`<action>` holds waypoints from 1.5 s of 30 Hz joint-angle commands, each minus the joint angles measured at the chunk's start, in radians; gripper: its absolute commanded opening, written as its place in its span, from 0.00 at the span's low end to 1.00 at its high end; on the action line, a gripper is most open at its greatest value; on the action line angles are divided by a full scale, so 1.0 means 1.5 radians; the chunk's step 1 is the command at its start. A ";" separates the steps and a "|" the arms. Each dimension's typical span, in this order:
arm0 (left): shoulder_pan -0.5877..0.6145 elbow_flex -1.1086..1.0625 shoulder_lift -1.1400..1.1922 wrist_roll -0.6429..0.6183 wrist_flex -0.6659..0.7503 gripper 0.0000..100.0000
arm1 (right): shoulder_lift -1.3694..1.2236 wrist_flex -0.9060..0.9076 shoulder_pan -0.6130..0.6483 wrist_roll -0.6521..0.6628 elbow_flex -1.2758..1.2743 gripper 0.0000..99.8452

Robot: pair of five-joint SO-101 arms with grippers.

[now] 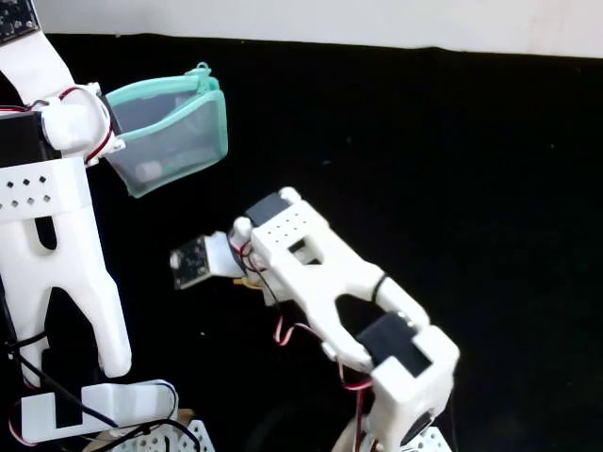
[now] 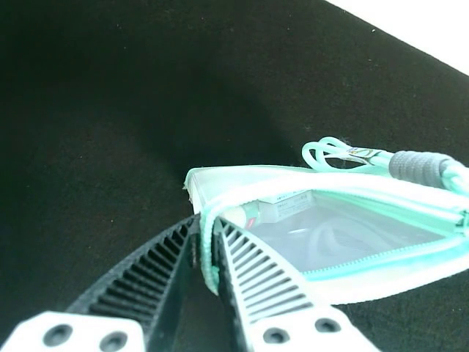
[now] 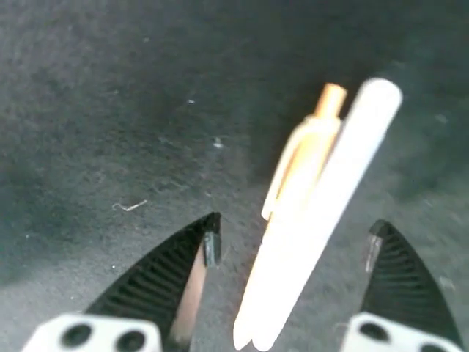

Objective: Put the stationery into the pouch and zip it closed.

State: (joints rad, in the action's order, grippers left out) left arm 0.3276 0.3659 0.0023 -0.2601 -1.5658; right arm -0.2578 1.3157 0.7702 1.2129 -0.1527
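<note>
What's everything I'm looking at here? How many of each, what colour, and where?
table: one, black, under everything
pouch: one, mint green and see-through, unzipped, far left
pull cord: one, mint green with grey bead, at the pouch's corner
items in pouch: number unclear, one white with red
pens: two, one orange with a clip, one white, lying on the table
arms: two, white, side by side
left gripper: black fingers, shut on the pouch's edge
right gripper: black fingers, open either side of the pens

A black tabletop (image 1: 452, 169) spreads wide, bordered by a white strip (image 1: 330, 19) along its far edge
</note>
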 commanded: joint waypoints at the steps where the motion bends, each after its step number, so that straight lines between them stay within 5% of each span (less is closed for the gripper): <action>1: -0.004 -0.023 0.005 0.002 0.001 0.01 | -0.016 -0.008 0.013 0.027 0.018 0.31; 16: -0.002 -0.023 0.005 0.002 0.002 0.01 | -0.185 -0.002 0.015 0.025 0.206 0.31; 25: -0.002 -0.023 0.005 0.002 0.002 0.01 | -0.202 -0.001 0.014 0.017 0.205 0.01; 34: -0.002 -0.023 0.005 0.002 0.002 0.01 | -0.199 -0.001 0.006 -0.024 0.209 0.01; 45: -0.002 -0.023 0.005 0.002 0.002 0.01 | -0.130 0.053 -0.048 -0.202 0.316 0.01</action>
State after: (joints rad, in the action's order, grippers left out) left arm 0.3276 0.3659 0.0023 -0.2601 -1.5658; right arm -0.5493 1.3663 0.7319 0.9828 0.2493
